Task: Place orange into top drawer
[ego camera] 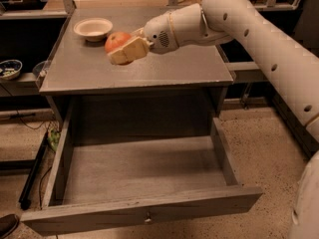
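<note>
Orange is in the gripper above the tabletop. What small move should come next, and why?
Probably draw the gripper, shut on the orange, toward the front edge of the tabletop. The top drawer stands open below and in front, so the fruit must clear that edge before lowering.

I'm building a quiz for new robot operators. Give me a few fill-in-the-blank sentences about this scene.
The gripper is shut on the ___ above the tabletop.
The top drawer below stands ___, with nothing inside.
The cream ___ rests on the tabletop near a far corner.
Missing words: orange; open; bowl.
</note>
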`<move>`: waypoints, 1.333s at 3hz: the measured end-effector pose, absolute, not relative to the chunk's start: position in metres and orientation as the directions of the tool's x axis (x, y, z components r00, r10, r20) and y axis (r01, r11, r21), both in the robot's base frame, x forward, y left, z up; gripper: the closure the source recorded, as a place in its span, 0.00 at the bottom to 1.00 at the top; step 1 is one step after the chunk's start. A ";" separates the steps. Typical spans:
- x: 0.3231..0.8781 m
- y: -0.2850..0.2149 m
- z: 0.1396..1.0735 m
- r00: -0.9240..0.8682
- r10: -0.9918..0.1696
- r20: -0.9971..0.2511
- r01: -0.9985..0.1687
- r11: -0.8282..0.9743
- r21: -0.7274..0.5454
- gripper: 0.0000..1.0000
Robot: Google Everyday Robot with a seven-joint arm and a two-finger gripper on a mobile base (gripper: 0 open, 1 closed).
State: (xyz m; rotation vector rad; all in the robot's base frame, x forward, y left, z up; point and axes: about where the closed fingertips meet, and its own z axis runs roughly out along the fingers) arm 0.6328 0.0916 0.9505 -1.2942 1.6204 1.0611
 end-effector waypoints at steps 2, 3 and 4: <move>0.618 0.083 0.951 -0.168 -0.313 -0.935 -0.975 0.195 0.110 1.00; 0.584 0.062 0.940 -0.201 -0.318 -0.926 -0.953 0.282 0.110 1.00; 0.564 0.052 0.933 -0.224 -0.319 -0.921 -0.940 0.319 0.119 1.00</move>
